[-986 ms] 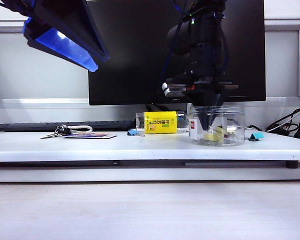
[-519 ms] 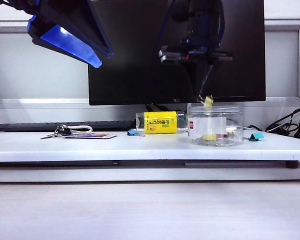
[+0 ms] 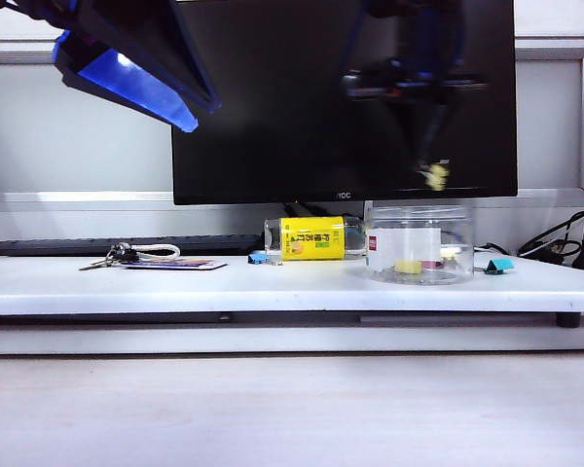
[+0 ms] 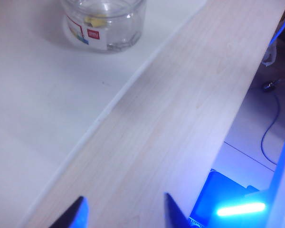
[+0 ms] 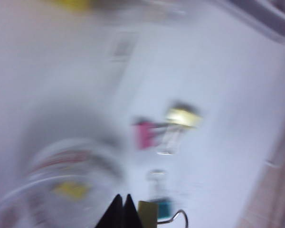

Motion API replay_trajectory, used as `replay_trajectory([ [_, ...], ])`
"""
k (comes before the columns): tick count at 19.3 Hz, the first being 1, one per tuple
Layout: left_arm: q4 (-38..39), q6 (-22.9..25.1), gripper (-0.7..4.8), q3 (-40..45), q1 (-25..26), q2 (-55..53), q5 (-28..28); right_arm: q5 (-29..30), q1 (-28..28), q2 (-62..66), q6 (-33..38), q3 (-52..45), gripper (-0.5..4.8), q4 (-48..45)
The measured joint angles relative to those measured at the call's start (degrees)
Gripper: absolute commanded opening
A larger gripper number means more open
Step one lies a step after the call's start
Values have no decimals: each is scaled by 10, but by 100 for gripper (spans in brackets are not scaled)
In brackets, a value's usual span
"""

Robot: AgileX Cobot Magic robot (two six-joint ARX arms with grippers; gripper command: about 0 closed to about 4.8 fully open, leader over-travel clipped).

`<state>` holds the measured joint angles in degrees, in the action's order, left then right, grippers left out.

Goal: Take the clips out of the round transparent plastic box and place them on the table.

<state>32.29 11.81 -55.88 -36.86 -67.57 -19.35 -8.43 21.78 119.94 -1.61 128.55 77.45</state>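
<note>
Yellow clip [image 3: 434,176] pinched in the closed right tool [image 5: 123,202] above the box [image 3: 420,243] may slip; left tool [image 4: 123,209] gapes, idle.

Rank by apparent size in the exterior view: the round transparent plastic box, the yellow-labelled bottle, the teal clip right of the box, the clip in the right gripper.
Largest to smallest:
1. round transparent plastic box
2. yellow-labelled bottle
3. teal clip and the pale-yellow clip held above the box by the shut right gripper: both tiny, the held one blurred, so unranked.

monitor [image 3: 343,97] bezel (lower edge): "AOC"
</note>
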Motion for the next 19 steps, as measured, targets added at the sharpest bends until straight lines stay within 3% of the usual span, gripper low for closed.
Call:
replay_trajectory([
  [4, 3, 0, 214, 0, 0, 0, 0, -4, -45, 1, 17, 0, -1, -21],
  [9, 5, 0, 214, 0, 0, 0, 0, 47, -82, 24, 18, -21, -1, -31],
  [19, 5, 0, 214, 0, 0, 0, 4, 84, -81, 62, 17, -55, 6, -72],
])
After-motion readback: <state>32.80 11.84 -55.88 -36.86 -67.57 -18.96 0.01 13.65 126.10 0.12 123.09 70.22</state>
